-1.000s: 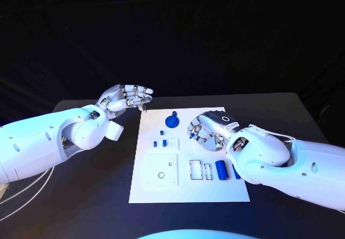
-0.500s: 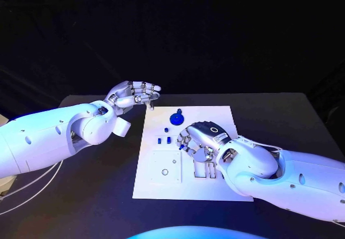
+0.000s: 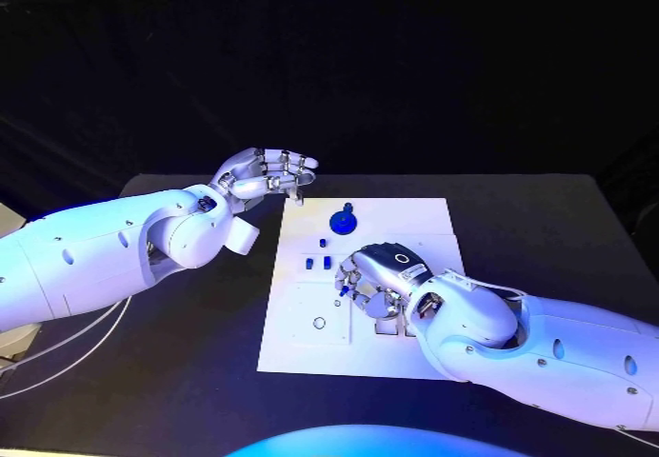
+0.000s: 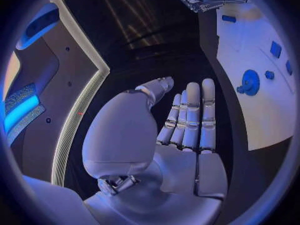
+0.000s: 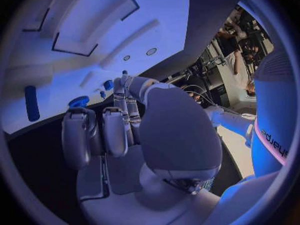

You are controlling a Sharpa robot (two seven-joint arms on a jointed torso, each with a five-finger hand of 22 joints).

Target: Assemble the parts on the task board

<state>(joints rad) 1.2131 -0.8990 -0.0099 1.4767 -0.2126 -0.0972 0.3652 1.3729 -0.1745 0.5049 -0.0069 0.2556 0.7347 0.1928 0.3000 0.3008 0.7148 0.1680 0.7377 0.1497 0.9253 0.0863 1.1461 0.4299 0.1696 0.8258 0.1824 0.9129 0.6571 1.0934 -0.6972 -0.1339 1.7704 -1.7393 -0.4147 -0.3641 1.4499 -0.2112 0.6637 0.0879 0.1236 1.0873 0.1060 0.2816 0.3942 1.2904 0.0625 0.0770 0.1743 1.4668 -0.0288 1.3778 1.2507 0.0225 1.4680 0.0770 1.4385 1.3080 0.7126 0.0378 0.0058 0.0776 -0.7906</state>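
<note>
The white task board lies in the middle of the table. A blue round part and three small blue pieces sit on its far half. My right hand hovers over the board's middle with its fingers curled down, and its arm hides the slots. In the right wrist view the right hand points thumb and a finger at the board, and I cannot see whether they hold anything. A blue cylinder lies on the board there. My left hand is raised beyond the board's far left corner and holds nothing.
The black table has bare room left of the board and at the far right. Rectangular cut-outs and two small holes mark the board under my right hand. The square plate with a hole sits on the board's near left.
The camera has shifted. My right hand has moved from the board's right side to its middle, nearer me, and its arm now covers the slots and cylinders. The left hand stays raised.
</note>
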